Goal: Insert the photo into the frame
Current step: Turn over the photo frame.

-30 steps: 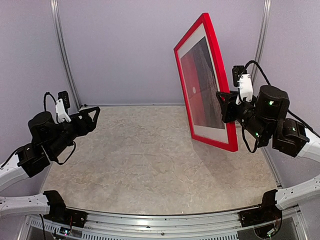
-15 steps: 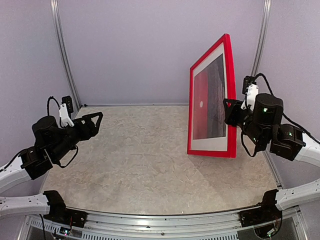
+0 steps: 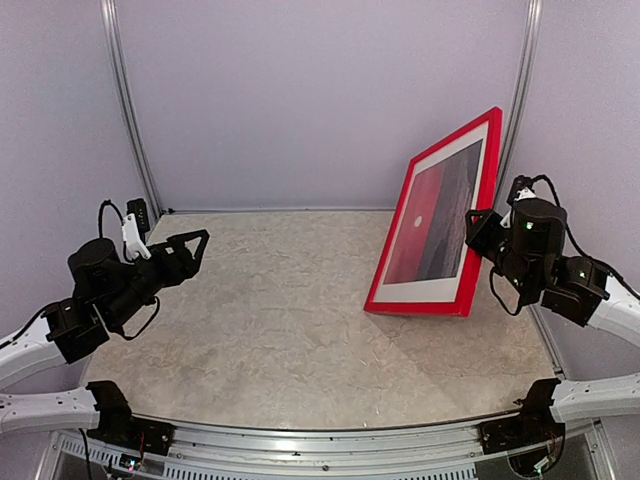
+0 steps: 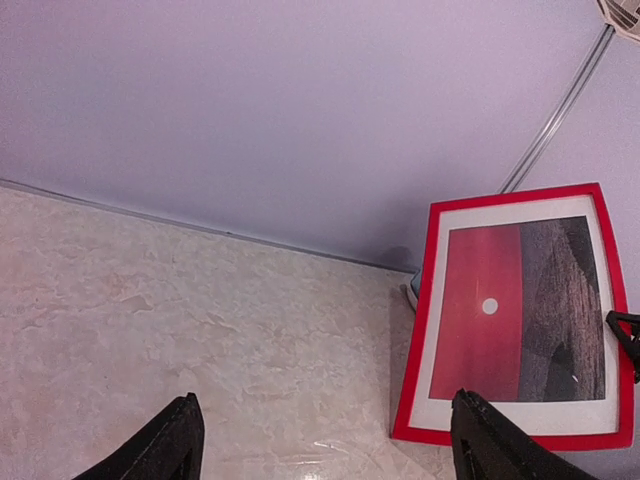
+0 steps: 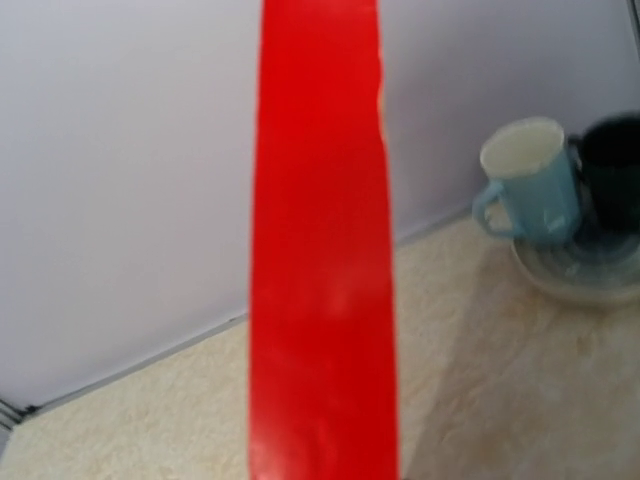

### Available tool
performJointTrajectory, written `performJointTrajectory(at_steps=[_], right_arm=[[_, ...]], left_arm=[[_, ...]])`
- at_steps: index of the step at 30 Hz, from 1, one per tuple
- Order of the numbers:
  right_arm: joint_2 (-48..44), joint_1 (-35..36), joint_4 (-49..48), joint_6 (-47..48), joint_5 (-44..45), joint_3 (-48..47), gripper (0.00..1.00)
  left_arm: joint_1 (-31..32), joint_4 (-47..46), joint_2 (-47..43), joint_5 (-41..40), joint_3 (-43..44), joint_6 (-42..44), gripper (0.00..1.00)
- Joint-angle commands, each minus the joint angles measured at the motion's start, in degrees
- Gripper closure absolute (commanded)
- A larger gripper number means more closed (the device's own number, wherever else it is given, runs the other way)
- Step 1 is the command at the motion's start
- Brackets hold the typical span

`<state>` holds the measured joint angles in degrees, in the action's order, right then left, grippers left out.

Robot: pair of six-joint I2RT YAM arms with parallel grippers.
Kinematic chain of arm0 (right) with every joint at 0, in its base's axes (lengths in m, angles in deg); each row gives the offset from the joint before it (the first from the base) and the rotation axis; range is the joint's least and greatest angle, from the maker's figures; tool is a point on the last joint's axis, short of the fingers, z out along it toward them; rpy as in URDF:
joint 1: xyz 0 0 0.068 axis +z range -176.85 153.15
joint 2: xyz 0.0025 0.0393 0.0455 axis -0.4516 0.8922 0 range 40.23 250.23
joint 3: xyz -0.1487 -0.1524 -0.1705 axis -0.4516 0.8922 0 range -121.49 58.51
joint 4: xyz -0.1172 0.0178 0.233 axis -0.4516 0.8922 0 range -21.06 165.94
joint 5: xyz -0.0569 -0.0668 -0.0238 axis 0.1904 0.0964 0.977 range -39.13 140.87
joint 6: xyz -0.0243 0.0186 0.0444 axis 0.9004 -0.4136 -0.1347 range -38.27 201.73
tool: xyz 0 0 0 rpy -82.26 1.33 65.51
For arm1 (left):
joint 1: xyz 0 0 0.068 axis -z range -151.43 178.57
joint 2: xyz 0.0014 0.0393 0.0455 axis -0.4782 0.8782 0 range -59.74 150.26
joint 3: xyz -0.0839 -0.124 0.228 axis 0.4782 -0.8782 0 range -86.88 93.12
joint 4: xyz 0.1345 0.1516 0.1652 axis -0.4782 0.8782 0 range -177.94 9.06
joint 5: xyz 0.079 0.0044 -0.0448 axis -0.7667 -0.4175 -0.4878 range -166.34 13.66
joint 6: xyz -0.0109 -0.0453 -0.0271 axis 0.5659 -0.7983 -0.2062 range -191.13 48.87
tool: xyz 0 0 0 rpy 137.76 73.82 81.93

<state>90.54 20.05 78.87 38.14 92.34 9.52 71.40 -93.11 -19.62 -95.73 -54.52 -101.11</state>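
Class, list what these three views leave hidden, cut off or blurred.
1. Back of the frame: no view shows it.
2. Where the right gripper jaws meet it: the gripper's own body covers the spot in the top view; the right wrist view shows only red blur.
3. The dark mug: cut off by the right wrist view's edge.

Pale marbled worktop (image 3: 280,320). Frame (image 3: 470,215) stands tilted with its bottom edge seemingly on it, at the right pincer (image 3: 480,228). Beyond that pincer: plate (image 5: 570,280) carrying blue mug (image 5: 525,180) and dark mug (image 5: 612,165).
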Motion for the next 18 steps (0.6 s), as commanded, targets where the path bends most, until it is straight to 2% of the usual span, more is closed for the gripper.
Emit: performJointTrajectory(at_steps=[1,10,18], right_arm=[[-2.1,-3.4,-8.8,-7.6,-5.1,0.4,1.0],[-0.4,-8.1,-9.8,-13.9,-11.2,4.4,1.0],[2.8,-9.4,-14.1,-17.4,-14.7,6.9,1.0]], left_arm=[[-0.2,-3.4,-0.1,2.1,-2.9,-3.2,0.16],[-0.1,-6.9,2.2,3.4,-5.6,-6.1,0.14],[0.7,-8.7,4.8,3.6,-6.2,-6.7,0.14]])
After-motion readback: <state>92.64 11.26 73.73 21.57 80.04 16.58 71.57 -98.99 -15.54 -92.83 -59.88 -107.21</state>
